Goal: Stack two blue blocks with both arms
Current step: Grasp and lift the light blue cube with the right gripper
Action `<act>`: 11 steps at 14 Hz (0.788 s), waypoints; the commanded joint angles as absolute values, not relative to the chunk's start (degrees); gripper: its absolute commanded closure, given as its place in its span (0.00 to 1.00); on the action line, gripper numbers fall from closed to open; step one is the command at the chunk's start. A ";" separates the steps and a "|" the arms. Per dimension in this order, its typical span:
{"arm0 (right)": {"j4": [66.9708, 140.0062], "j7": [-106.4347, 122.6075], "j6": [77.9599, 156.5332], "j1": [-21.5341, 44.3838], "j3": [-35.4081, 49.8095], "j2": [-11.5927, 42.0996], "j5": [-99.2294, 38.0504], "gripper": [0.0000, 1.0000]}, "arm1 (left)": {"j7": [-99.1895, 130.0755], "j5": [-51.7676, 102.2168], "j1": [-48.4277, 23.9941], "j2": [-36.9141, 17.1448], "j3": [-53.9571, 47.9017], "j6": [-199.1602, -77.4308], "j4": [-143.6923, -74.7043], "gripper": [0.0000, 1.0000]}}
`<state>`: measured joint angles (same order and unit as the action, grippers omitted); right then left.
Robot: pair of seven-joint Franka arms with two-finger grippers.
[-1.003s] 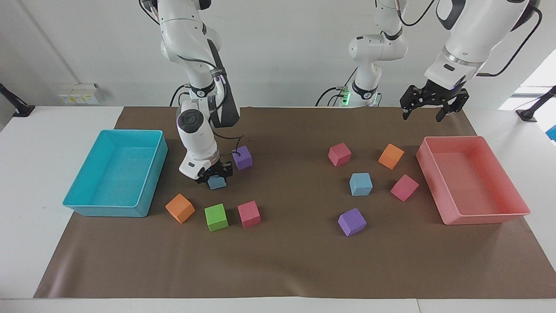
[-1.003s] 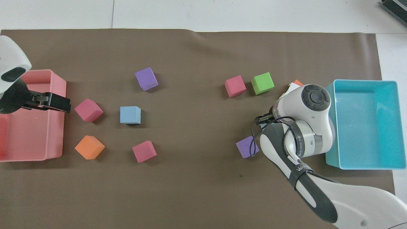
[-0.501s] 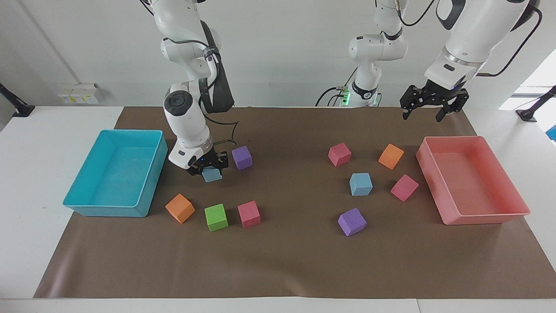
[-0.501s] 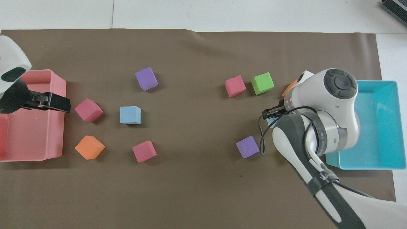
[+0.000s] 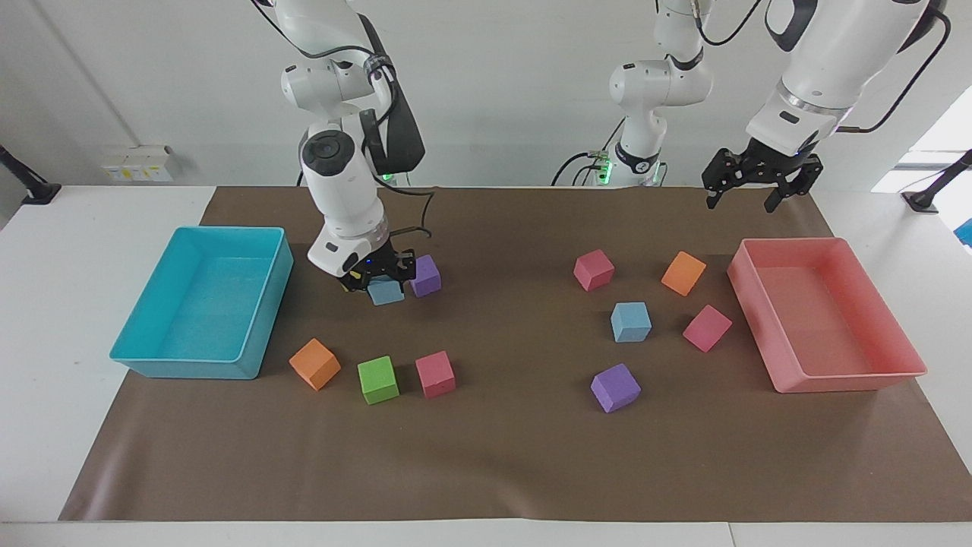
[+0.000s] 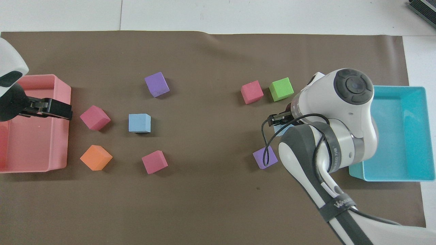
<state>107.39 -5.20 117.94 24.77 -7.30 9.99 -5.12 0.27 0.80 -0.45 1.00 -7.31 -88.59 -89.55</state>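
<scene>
Since a second ago your right pincer (image 5: 382, 279) has lifted one blue block (image 5: 386, 292) clear of the mat, clamped, beside a purple cube (image 5: 425, 275). The other blue block (image 5: 631, 321) lies alone mid-mat, open room around it. Your left pincer (image 5: 760, 190) waits spread open over the pink tray (image 5: 834, 374).

A white desk (image 5: 91, 205) carries a brown mat (image 5: 501, 456) covering most of it, with a plain white wall (image 5: 501, 91) rising from one long edge.

no text reads clearly; white lettering on the right arm's black strap (image 6: 337, 206) is illegible.
</scene>
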 commanded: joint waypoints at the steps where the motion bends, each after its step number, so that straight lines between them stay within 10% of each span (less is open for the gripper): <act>1: 100.57 -13.58 116.72 29.16 -7.38 15.54 -5.10 1.00 | -0.61 0.97 -0.26 1.58 -7.56 -89.38 -89.47 0.00; 11: 94.14 -30.04 123.57 39.90 -7.29 27.94 -5.89 1.00 | -0.26 1.05 -0.88 2.46 -8.35 -88.15 -90.35 0.00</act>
